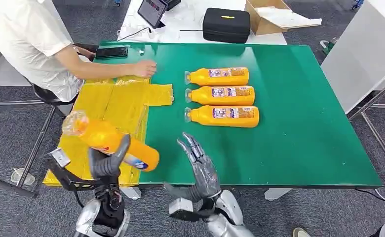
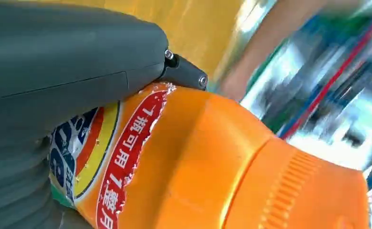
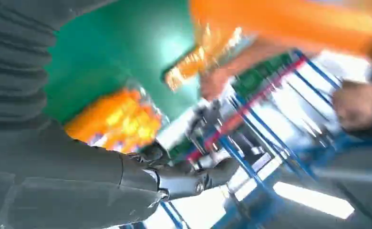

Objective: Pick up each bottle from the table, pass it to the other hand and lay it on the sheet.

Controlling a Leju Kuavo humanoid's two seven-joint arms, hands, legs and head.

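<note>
The left hand (image 1: 109,163) grips an orange bottle (image 1: 109,139) around its labelled lower half, above the yellow sheet (image 1: 114,106); its neck juts well beyond the fingers (image 2: 184,74) and tilts upward. That overhang could lever it loose. The right hand (image 1: 200,165) hangs just beside, fingers spread, holding nothing. A person's hand (image 1: 145,68) rests on the sheet's far edge, risking contact.

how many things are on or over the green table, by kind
orange bottles lying on the table: 3
orange bottle held by the left hand, bottle at: 1
yellow sheet: 1
black phone: 1
total: 6
</note>
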